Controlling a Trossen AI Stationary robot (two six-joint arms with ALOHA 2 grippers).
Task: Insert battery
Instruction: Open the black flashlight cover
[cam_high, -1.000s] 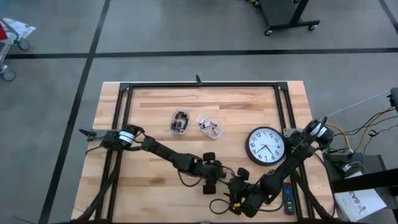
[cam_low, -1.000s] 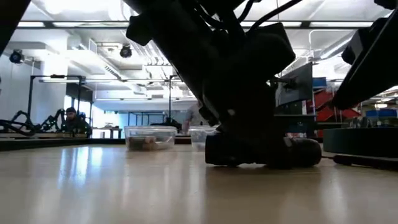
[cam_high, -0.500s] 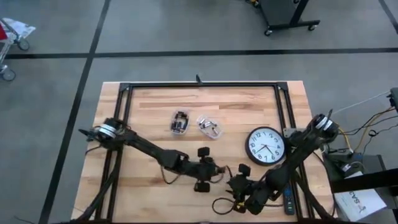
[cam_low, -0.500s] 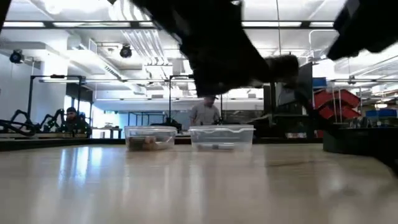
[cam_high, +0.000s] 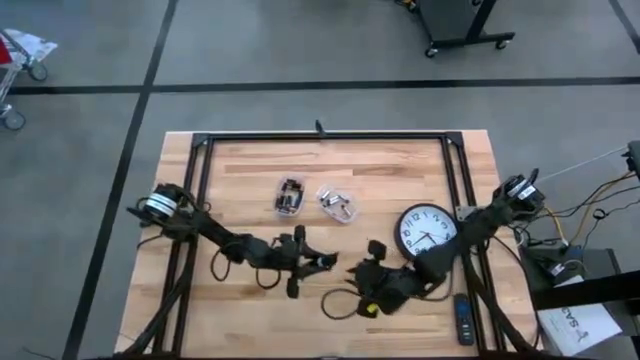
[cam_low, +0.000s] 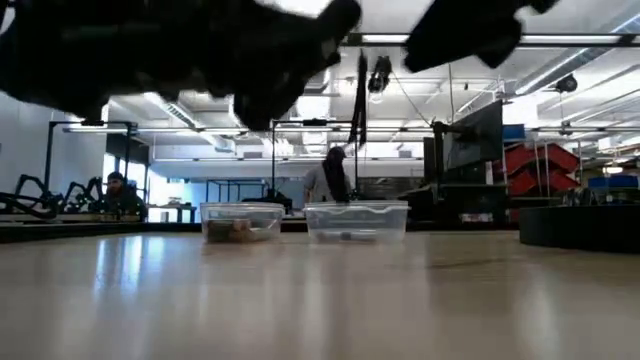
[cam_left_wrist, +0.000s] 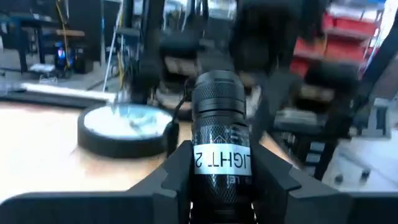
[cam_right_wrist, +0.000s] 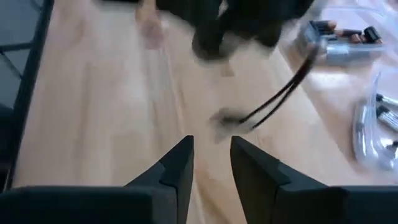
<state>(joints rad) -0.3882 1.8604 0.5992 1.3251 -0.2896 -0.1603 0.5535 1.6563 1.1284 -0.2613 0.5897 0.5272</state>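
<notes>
A black flashlight (cam_left_wrist: 219, 118) with a white label is held in my left gripper (cam_left_wrist: 221, 155), which hovers over the table's near middle (cam_high: 315, 262). My right gripper (cam_right_wrist: 211, 146) stands just to its right (cam_high: 372, 272), its fingers a narrow gap apart with nothing between them. Batteries (cam_right_wrist: 336, 31) lie in a clear container (cam_high: 337, 203) toward the far middle, beside a second clear container (cam_high: 290, 197). My left gripper pinches the flashlight's labelled barrel (cam_left_wrist: 221, 160) between its two fingers (cam_left_wrist: 177, 165), one on each side. The flashlight runs forward past the fingertips, its ribbed end (cam_left_wrist: 217, 93) sticking out ahead. It hangs clear of the table.
A round wall clock (cam_high: 428, 233) lies flat on the table's right half. A dark remote (cam_high: 463, 320) lies near the front right corner. A black frame (cam_high: 325, 138) runs along the table's far side and both ends. People show in the room behind (cam_low: 330, 180).
My left gripper has risen from the table with the flashlight, which is now lifted clear, and has drawn back toward the table's left edge. My right gripper has moved from the near edge toward the far edge and slightly left.
</notes>
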